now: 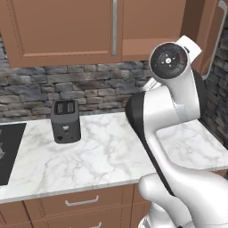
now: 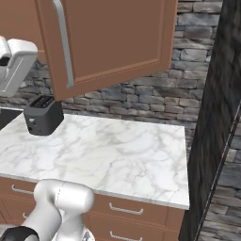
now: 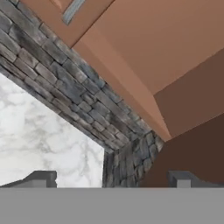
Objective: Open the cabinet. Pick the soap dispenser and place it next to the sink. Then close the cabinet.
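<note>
The cabinet [image 1: 62, 31] hangs above the counter. Its left door is shut, with a silver bar handle [image 1: 114, 26]. Its right door [image 2: 108, 37] is swung out over the counter, handle [image 2: 63, 42] on its free edge, and also shows edge-on at the far right [image 1: 214, 35]. My gripper [image 3: 113, 181] is raised near the cabinet's lower edge and is open; the two fingertips [image 3: 41, 178] stand wide apart with nothing between them. It looks into the cabinet's brown inside and at the stone wall. The soap dispenser and the sink are out of view.
A dark toaster [image 1: 66, 121] stands on the white marble counter [image 1: 98, 156] near the stone wall [image 1: 89, 89]. A black cooktop [image 1: 9, 151] lies at the left edge. Drawers [image 2: 127, 209] run below. A dark side wall [image 2: 216, 117] closes the counter's right end.
</note>
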You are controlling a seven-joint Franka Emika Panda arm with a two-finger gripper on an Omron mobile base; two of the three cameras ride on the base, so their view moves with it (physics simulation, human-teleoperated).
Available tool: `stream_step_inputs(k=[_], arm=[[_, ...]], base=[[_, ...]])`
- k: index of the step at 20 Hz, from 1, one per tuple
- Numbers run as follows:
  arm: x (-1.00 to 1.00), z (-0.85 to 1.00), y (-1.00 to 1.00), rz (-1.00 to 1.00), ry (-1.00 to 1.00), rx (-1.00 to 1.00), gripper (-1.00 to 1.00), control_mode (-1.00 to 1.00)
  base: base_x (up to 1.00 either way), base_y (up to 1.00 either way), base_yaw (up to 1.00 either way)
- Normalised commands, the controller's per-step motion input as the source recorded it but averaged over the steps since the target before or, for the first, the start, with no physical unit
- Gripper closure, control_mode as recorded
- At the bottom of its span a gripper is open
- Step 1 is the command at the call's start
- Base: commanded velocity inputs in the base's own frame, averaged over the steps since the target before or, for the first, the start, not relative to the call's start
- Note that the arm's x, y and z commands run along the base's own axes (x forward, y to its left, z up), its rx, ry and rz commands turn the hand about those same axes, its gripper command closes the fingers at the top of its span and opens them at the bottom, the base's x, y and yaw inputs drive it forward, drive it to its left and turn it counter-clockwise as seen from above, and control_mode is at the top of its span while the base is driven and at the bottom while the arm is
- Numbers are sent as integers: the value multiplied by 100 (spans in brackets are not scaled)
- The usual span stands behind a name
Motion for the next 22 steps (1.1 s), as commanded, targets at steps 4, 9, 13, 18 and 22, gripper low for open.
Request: stream_step_inputs(k=[4, 9, 13, 18, 22], arm=[[22, 0, -13, -5, 11, -22, -100, -100], [4, 0, 0, -8, 6, -19, -100, -100], [5, 0, -7, -16, 8, -18, -100, -100], [0, 0, -12, -21, 6, -15, -100, -100], [0, 0, -9, -22, 8, -16, -100, -100]], base=[[0, 0, 0], [0, 0, 0], [0, 0, 0], [0, 0, 0], [0, 0, 0]])
